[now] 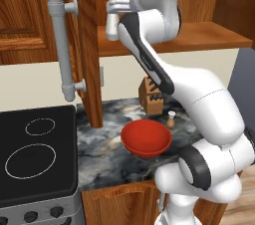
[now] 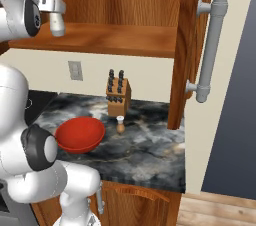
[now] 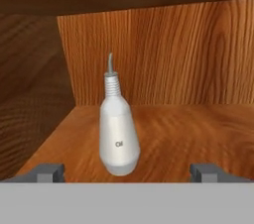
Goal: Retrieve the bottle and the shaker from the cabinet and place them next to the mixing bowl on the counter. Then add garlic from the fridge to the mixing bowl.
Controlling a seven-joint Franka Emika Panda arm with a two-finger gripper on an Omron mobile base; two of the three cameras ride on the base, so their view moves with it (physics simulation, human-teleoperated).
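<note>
Pincer (image 3: pixel 127 171) spread wide and empty faces the upright oil bottle (image 3: pixel 117 134), which stands straight ahead, slightly left of centre between its fingertips.

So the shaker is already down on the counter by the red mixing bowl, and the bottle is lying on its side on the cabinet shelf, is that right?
Not quite: the bottle is standing upright on the cabinet shelf, not lying on its side, as the hand view shows. The rest holds: the shaker stands on the counter by the red mixing bowl.
</note>
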